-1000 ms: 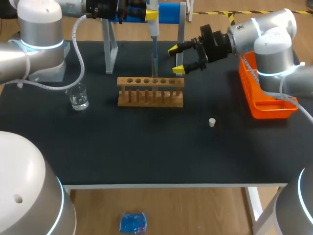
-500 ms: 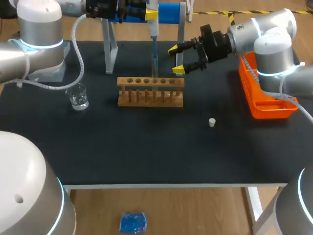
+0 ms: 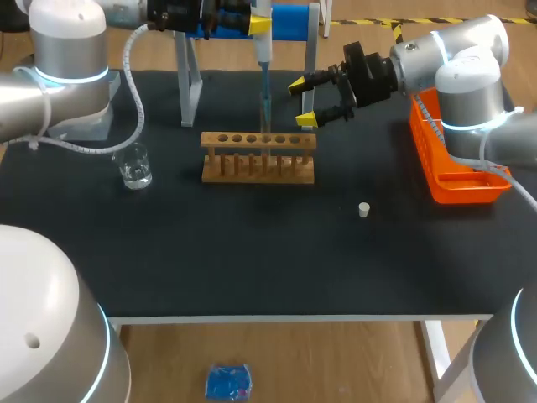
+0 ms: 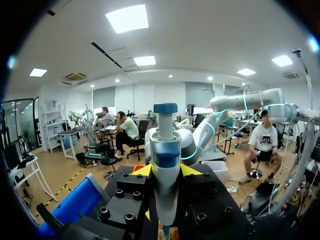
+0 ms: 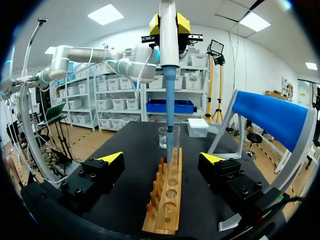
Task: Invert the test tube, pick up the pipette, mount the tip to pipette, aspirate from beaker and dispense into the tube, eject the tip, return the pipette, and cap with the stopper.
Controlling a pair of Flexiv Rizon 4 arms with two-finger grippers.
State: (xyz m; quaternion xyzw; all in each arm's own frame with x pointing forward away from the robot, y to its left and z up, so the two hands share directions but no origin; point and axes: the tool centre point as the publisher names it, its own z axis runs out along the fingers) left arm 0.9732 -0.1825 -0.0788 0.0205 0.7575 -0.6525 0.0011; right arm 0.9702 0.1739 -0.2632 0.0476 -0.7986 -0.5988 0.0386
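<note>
My left gripper [image 3: 259, 23] is shut on the white-and-blue pipette [image 3: 263, 50] and holds it upright above the wooden tube rack [image 3: 258, 157]. In the left wrist view the pipette [image 4: 165, 165] stands between the yellow fingertips [image 4: 142, 171]. The pipette's blue tip [image 5: 170, 107] reaches down into the clear test tube [image 5: 173, 145], which stands upright in the rack [image 5: 165, 210]. My right gripper [image 3: 304, 102] hangs open beside the rack's right end, nothing between its fingers [image 5: 112, 158]. The beaker [image 3: 134, 165] with clear liquid stands left of the rack. The small white stopper [image 3: 363, 210] lies to the rack's right front.
The pipette stand [image 3: 190, 88] with its blue top rises behind the rack. An orange tray [image 3: 456, 180] sits at the table's right edge under my right arm. Bare black tabletop [image 3: 252, 252] stretches in front of the rack.
</note>
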